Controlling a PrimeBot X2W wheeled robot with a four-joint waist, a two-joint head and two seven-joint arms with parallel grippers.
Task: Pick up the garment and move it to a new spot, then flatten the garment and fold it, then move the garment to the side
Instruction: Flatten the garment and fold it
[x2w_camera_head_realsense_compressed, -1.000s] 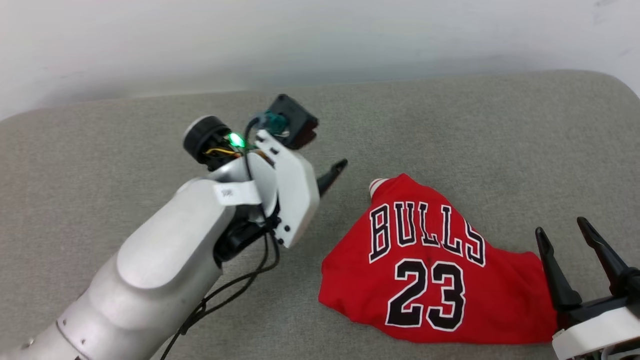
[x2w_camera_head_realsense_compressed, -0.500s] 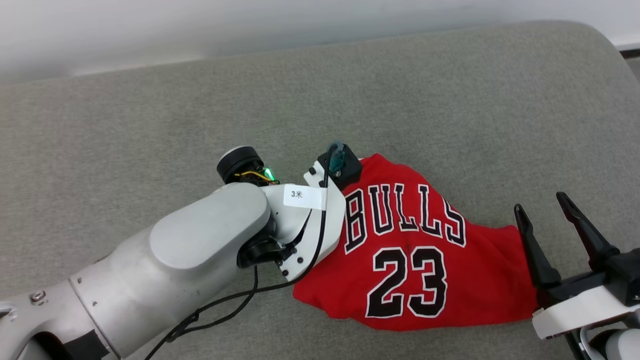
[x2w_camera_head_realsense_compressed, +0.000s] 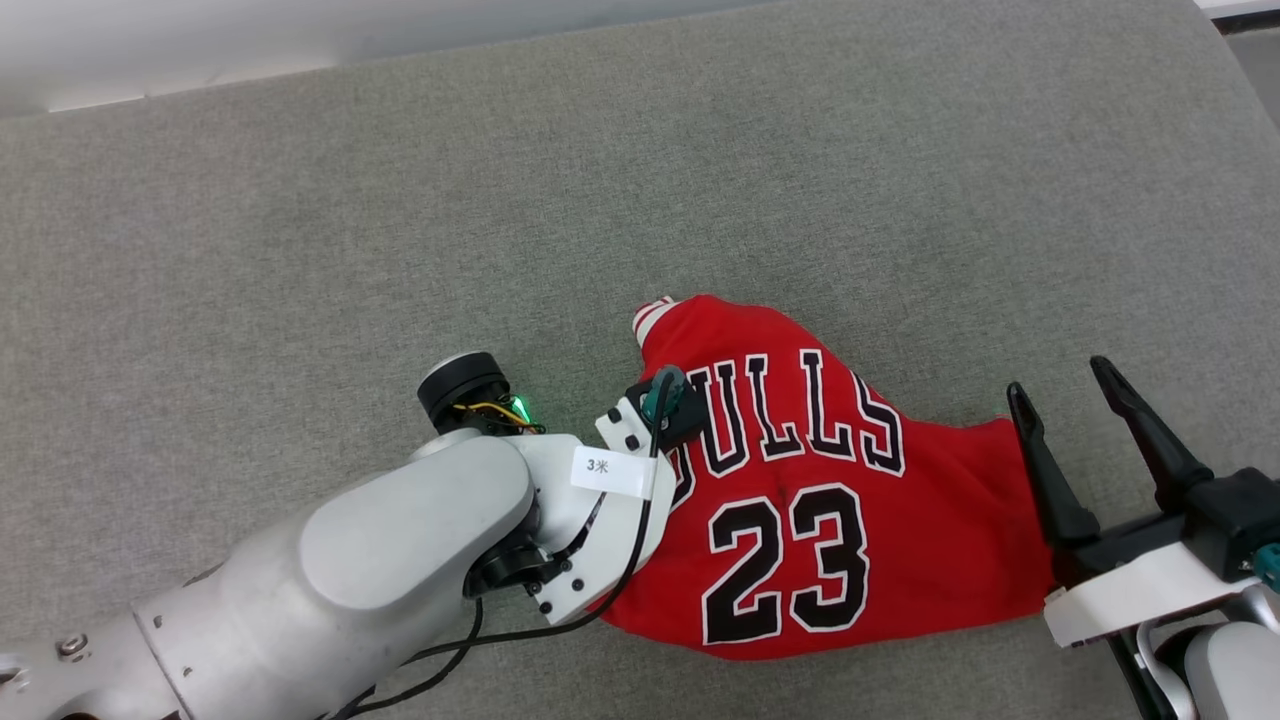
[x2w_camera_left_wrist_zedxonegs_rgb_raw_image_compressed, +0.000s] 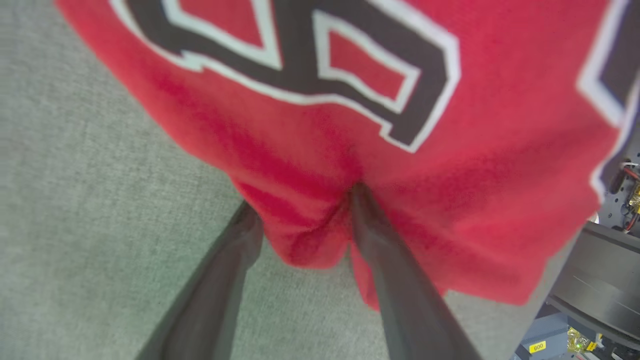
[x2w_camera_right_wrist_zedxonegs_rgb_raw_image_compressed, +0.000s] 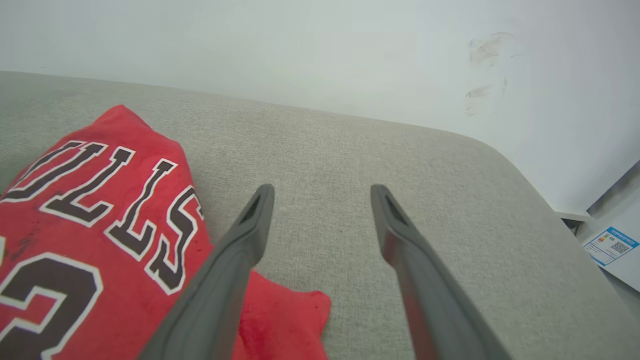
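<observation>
Left gripper (x2w_camera_left_wrist_zedxonegs_rgb_raw_image_compressed: 303, 200) has come down onto the garment (x2w_camera_head_realsense_compressed: 800, 520) - a second ago it was off to the side, now its wrist covers the B of BULLS. The wrist blocks the fingers from the head, but the left wrist view shows them spread wide with a bunched red edge between, not pinched. Right gripper (x2w_camera_head_realsense_compressed: 1058, 378) sits wide open and empty at the shirt's right edge. The garment lies crumpled on the grey cushion (x2w_camera_head_realsense_compressed: 300, 250) - the right wrist view adds a white wall (x2w_camera_right_wrist_zedxonegs_rgb_raw_image_compressed: 300, 50) behind.

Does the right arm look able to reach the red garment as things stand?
Probably yes. The right tool stands open at the edge of the garment, and nothing lies between them.
</observation>
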